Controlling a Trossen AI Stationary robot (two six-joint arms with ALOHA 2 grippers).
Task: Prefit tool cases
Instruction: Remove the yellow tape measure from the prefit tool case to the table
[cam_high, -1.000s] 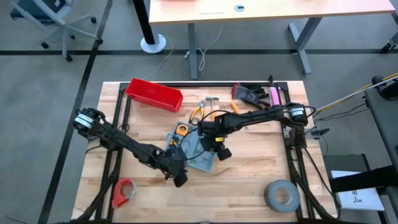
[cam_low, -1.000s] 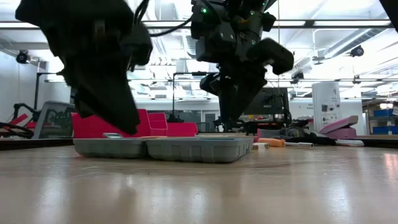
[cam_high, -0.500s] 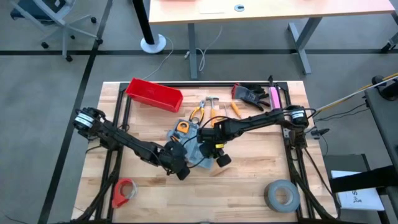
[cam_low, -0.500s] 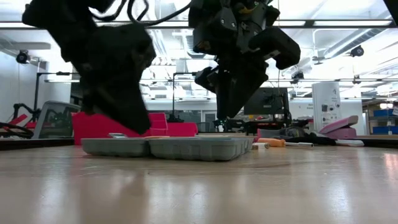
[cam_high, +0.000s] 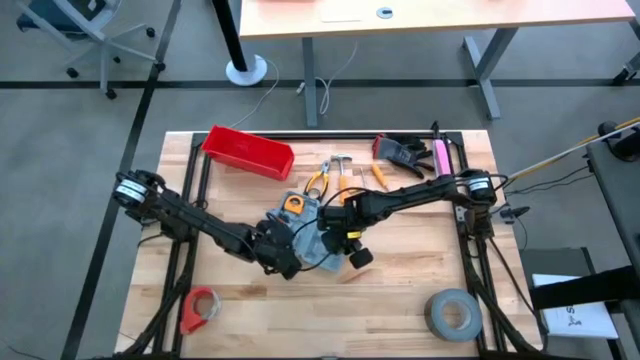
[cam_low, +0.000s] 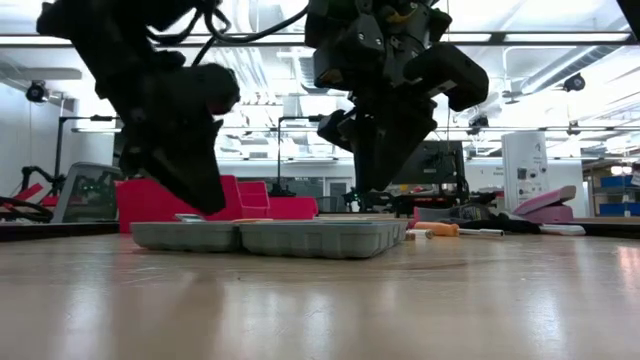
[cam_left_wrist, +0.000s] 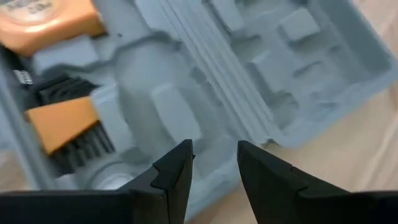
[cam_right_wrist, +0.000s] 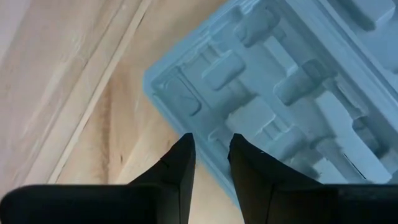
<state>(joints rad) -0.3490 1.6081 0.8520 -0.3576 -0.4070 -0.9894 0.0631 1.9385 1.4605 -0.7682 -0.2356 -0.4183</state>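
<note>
Your left gripper (cam_high: 287, 262) has swung in over the open tool case (cam_high: 318, 252), joining the right gripper (cam_high: 347, 243); both claws hang slightly parted, grasping nothing, though two items already sit in the case.

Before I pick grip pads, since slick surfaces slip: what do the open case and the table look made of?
The case looks like moulded grey-blue plastic with a matt finish: its recesses have soft rounded edges. The table looks like pale wooden planks, lightly sealed, with visible grain and a dull sheen in the low view.
</note>
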